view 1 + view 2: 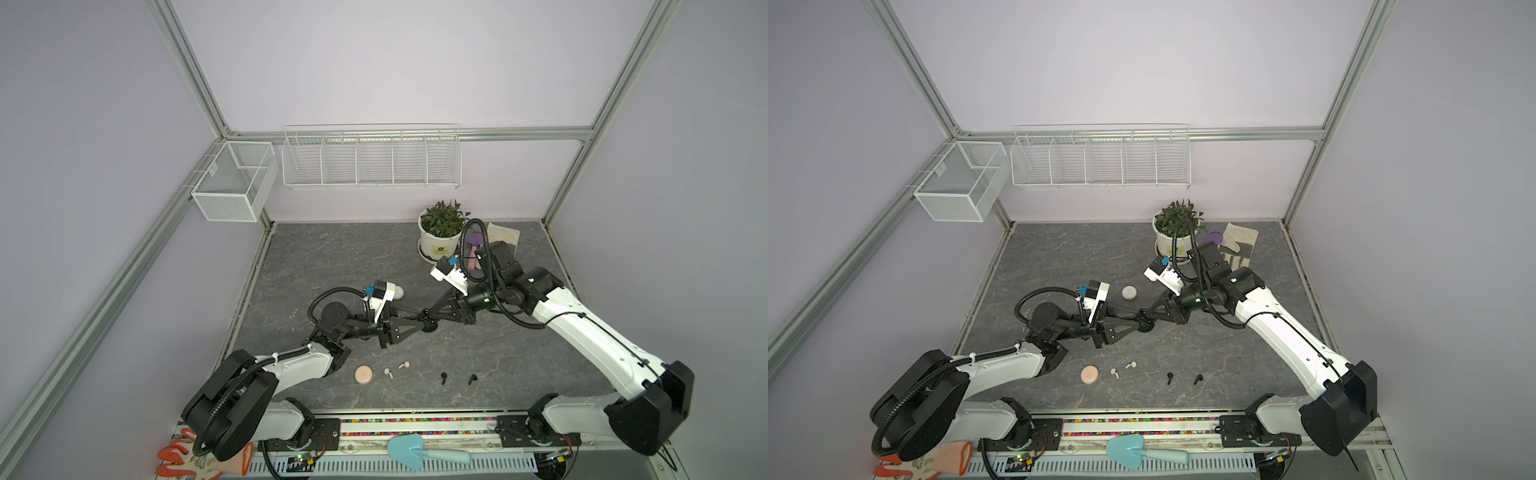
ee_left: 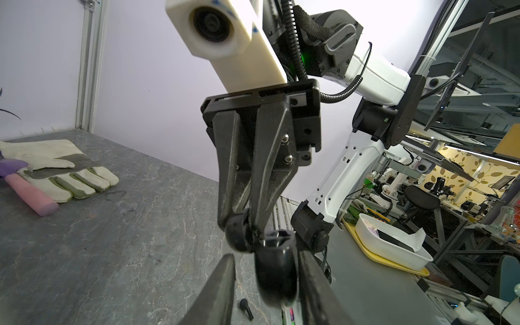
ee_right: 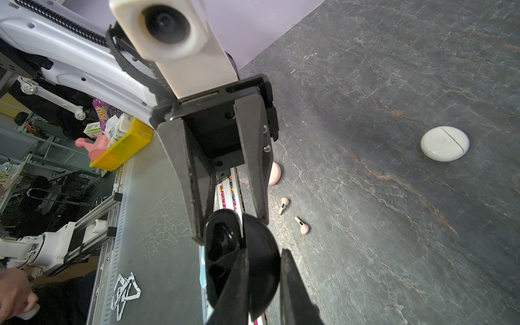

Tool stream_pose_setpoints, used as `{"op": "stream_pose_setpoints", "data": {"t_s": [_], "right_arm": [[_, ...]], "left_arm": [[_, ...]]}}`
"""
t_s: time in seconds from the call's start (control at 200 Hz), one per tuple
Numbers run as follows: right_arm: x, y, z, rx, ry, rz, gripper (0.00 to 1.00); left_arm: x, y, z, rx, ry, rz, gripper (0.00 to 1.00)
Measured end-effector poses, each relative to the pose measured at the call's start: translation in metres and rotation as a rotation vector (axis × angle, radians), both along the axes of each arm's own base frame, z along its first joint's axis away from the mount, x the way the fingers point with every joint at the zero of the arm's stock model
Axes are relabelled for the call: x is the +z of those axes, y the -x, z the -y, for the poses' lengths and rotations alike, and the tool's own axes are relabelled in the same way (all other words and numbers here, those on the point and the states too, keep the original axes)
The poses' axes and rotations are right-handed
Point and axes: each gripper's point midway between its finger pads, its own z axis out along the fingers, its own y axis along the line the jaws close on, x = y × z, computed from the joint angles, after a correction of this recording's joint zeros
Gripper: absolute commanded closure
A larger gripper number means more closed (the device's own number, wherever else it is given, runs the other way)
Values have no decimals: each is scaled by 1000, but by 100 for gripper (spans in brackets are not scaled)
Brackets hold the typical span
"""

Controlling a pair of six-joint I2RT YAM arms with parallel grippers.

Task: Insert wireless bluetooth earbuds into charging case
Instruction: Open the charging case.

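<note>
While my right pincer [image 3: 264,253] pinches the open black case [image 3: 222,247], the left pincer [image 2: 266,256] straddles it (whether pinching, I cannot tell); black earbuds [image 1: 444,377] lie on the near table [image 1: 332,266], right of the pink earbuds [image 1: 387,372].

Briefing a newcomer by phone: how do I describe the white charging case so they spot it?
From the potted plant at the back of the grey table, come forward and left. The white charging case lies alone near the left arm's wrist camera. It is the only white puck; the pink charging case sits near the front edge.
</note>
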Motion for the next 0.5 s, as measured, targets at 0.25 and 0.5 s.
{"op": "stream_pose_setpoints", "data": {"t_s": [0.25, 0.5], "right_arm": [[0, 0, 0, 0, 0, -1, 91], [-1, -1, 0, -3, 5, 2, 92]], "left_arm": [[-2, 0, 2, -17, 9, -29, 57], [-6, -2, 4, -37, 22, -70, 57]]}}
